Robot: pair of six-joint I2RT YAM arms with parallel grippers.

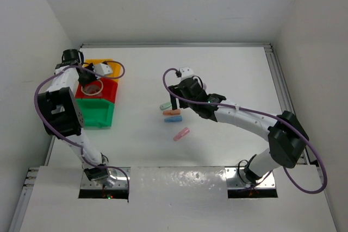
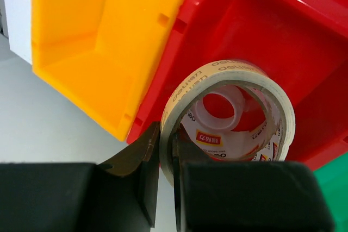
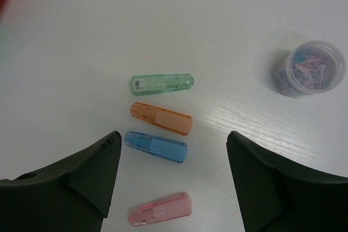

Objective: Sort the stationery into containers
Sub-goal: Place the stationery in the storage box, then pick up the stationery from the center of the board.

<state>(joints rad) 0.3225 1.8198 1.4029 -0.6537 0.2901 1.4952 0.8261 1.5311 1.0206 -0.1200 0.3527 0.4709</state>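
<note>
Pinching tan tape roll [image 2: 182,93] with left gripper [image 2: 166,153] over red bin [image 2: 304,42]. Holding right gripper [image 3: 174,137] wide open, empty, above pastel capsules [image 3: 161,118].

Yellow-orange plastic bin [image 2: 81,42], red plastic bin [image 2: 283,31], green plastic bin [image 1: 95,113], brown-lettered tan tape ring [image 2: 234,71], green capsule piece [image 3: 162,83], orange capsule piece [image 3: 161,118], blue capsule piece [image 3: 156,146], pink capsule piece [image 3: 160,209].

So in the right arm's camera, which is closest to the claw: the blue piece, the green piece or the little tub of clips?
1. Blue piece, low in the picture, between the right gripper's open fingers.
2. Green piece, farther up the middle.
3. Tub of clips, far off at the upper right.
</note>
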